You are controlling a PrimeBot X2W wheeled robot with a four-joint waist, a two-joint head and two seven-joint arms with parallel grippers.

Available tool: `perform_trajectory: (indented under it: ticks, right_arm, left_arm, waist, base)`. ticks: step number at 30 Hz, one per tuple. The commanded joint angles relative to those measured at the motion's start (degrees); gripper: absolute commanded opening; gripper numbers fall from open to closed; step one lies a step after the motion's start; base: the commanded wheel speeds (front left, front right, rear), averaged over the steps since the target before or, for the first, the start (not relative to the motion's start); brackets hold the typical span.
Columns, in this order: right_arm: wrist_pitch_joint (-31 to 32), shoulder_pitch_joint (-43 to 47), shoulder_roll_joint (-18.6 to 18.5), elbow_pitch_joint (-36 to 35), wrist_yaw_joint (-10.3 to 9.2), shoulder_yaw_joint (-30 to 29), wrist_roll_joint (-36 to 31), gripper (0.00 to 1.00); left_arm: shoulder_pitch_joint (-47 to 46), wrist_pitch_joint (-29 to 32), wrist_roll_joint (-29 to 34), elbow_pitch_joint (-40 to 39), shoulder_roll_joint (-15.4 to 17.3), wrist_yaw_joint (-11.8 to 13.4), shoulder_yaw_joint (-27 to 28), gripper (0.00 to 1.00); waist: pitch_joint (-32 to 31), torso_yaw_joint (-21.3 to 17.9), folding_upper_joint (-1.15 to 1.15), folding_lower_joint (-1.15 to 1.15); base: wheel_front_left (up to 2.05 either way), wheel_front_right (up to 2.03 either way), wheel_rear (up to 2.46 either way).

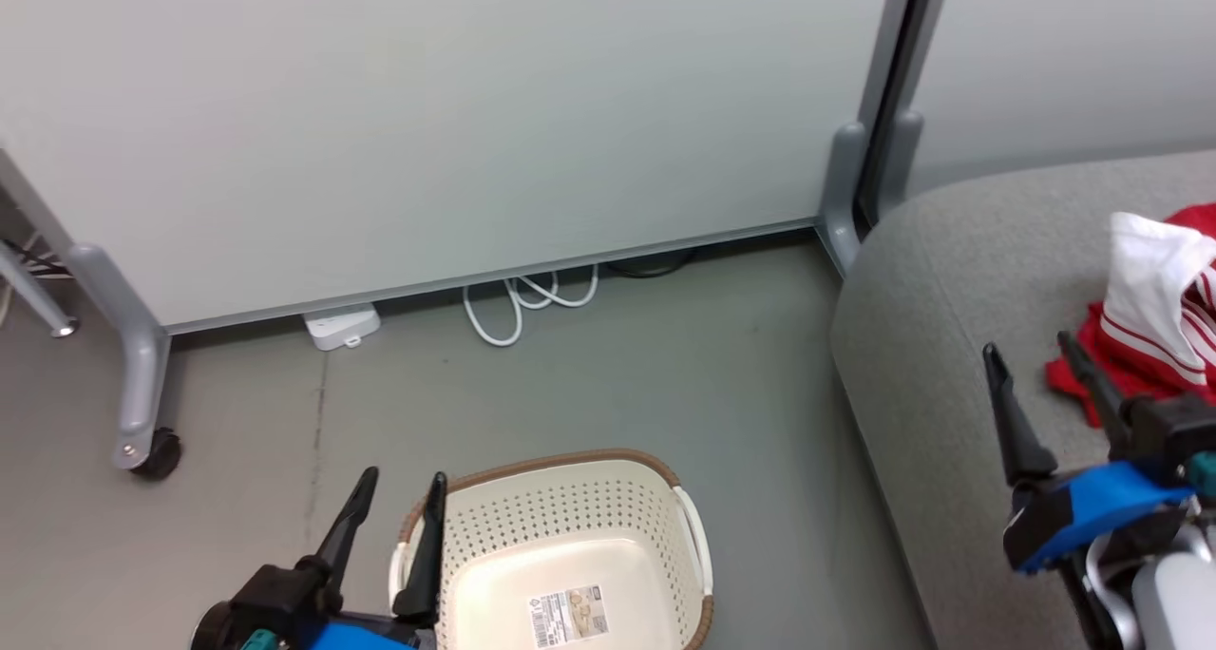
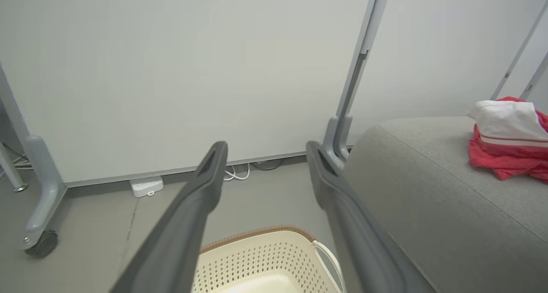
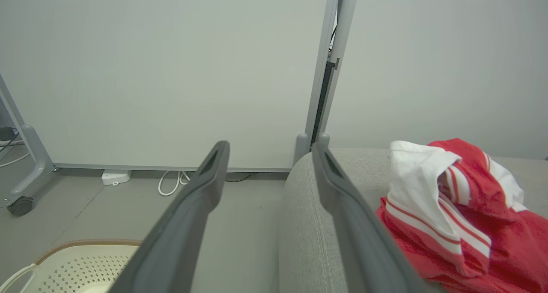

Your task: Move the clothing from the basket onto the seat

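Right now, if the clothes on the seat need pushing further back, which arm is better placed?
Right. The right end effector, open, hangs over the seat beside the clothing; the left end effector hangs by the basket on the floor.

clothing (image 1: 1154, 298) on the seat (image 1: 950, 279), basket (image 1: 570, 512) on the floor (image 1: 665, 374) left of the seat, partition (image 1: 427, 108) behind both

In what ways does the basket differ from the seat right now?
The basket is cream perforated plastic; the seat is grey woven fabric. The seat carries the clothing; the basket's visible inside is bare. The basket is much smaller than the seat. Both have rounded edges.
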Motion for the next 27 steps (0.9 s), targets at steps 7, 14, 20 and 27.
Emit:
perform_trajectory:
  ticks: [7,14,20,27]
  right_arm:
    - [2.26,8.57,5.8,-9.7,-0.02,-1.39,-3.45,1.0]
    - [2.63,11.56,8.94,-11.6,-0.02,-1.19,-4.74,1.0]
    - [2.51,12.16,9.93,-11.72,-0.02,-1.36,-5.5,1.0]
    - [2.61,12.51,10.15,-11.78,-0.02,-1.82,-5.78,1.0]
  left_arm:
    - [1.64,-0.23,0.68,1.47,-0.63,0.55,5.11,1.0]
    - [1.41,-0.22,1.13,3.69,-0.88,0.75,8.61,1.0]
    - [0.87,-0.22,1.51,4.02,-1.18,0.77,10.46,1.0]
    - [0.72,-0.22,1.5,4.06,-1.43,0.44,11.03,1.0]
  waist:
    - [-1.14,2.25,0.0,0.01]
    - [-0.8,1.99,0.0,0.01]
    - [-0.43,1.95,0.0,0.01]
    - [-0.33,2.16,0.0,0.01]
  base:
    - [0.0,0.0,0.0]
    - [0.0,0.0,0.0]
    - [0.0,0.0,0.0]
    - [0.0,0.0,0.0]
